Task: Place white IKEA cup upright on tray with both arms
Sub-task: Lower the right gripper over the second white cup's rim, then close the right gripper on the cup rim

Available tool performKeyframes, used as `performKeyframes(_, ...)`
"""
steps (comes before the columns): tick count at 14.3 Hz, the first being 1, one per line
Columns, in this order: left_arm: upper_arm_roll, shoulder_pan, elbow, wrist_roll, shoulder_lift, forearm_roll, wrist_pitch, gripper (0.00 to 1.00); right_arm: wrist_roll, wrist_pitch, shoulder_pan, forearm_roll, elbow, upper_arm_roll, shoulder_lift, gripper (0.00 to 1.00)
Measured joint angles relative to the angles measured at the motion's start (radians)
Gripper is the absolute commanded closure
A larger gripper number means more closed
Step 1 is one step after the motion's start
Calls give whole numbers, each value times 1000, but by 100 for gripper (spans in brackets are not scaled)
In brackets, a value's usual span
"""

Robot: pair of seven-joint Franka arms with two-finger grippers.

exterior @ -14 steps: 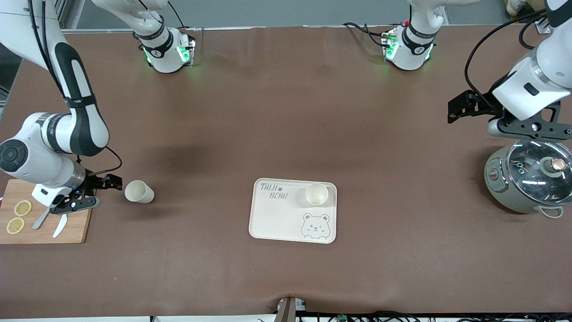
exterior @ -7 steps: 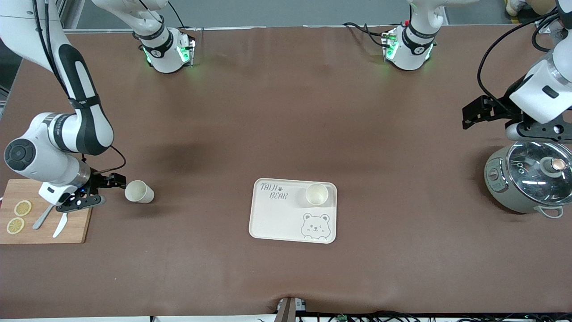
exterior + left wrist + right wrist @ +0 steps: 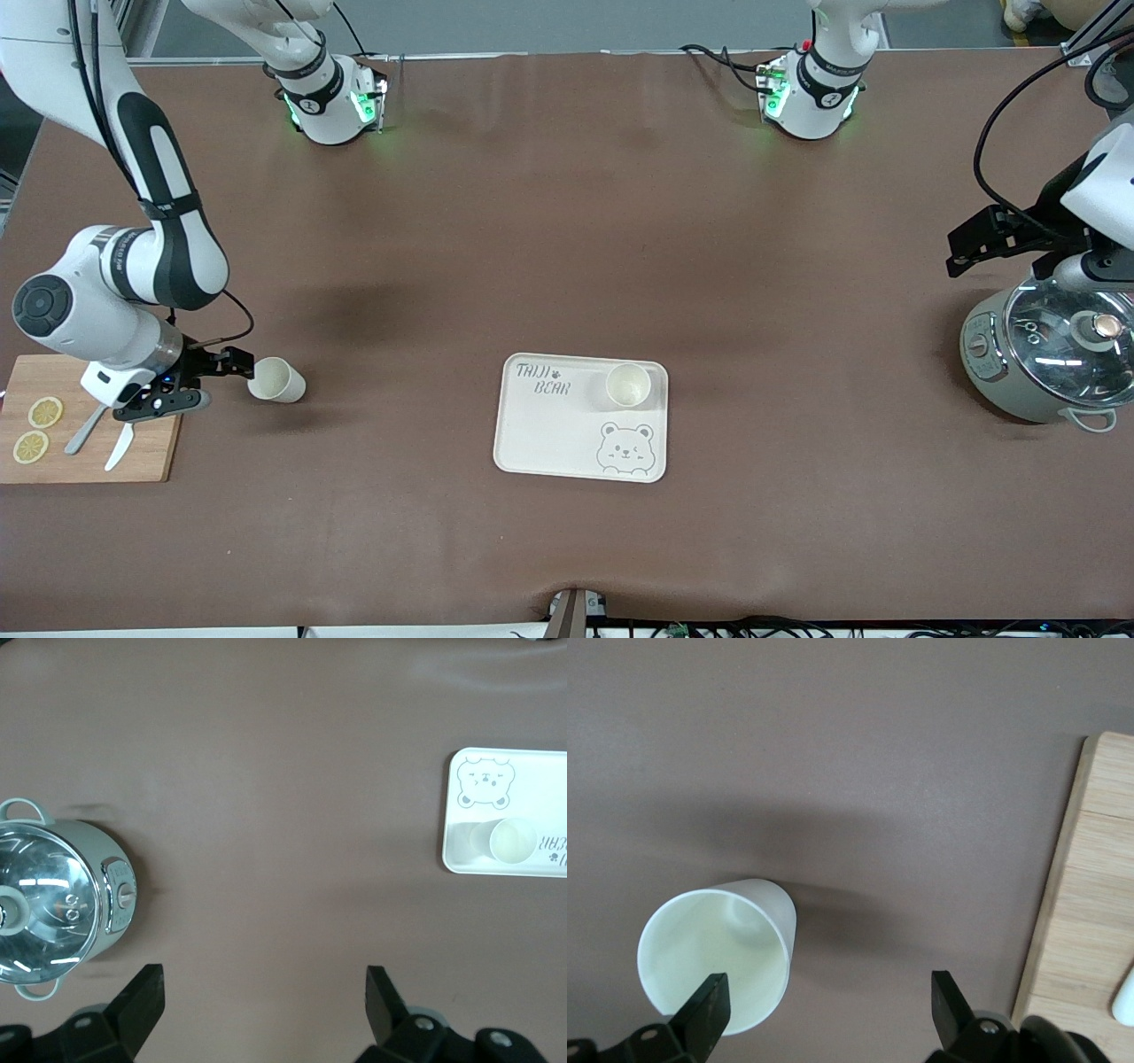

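Observation:
A white cup [image 3: 276,379] [image 3: 718,961] sits on the brown table toward the right arm's end, its mouth showing nearly round from above. My right gripper [image 3: 217,381] [image 3: 830,1005] hangs open between this cup and the cutting board, one finger [image 3: 709,1005] over the cup's rim and nothing between the fingers. A second white cup [image 3: 628,385] [image 3: 512,839] stands upright on the cream bear tray [image 3: 540,434] [image 3: 532,780] mid-table. My left gripper [image 3: 1019,257] [image 3: 263,1001] hovers open and empty beside the pot, at the left arm's end.
A grey pot with a glass lid [image 3: 1045,354] [image 3: 53,895] stands at the left arm's end. A wooden cutting board [image 3: 151,452] [image 3: 1090,904] with two lemon slices [image 3: 44,412] and white utensils [image 3: 120,447] lies at the right arm's end.
The right gripper has barely moved beside the loose cup, and one finger overlaps its rim. The left gripper has drawn away from the tray toward its own end, by the pot. Both cups stayed put.

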Motion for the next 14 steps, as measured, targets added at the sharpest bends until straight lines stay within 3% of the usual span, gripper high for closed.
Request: performKeyframes(14,0,1,1,4,1,11,48,0,0,75,27,4,-5,10,73,0)
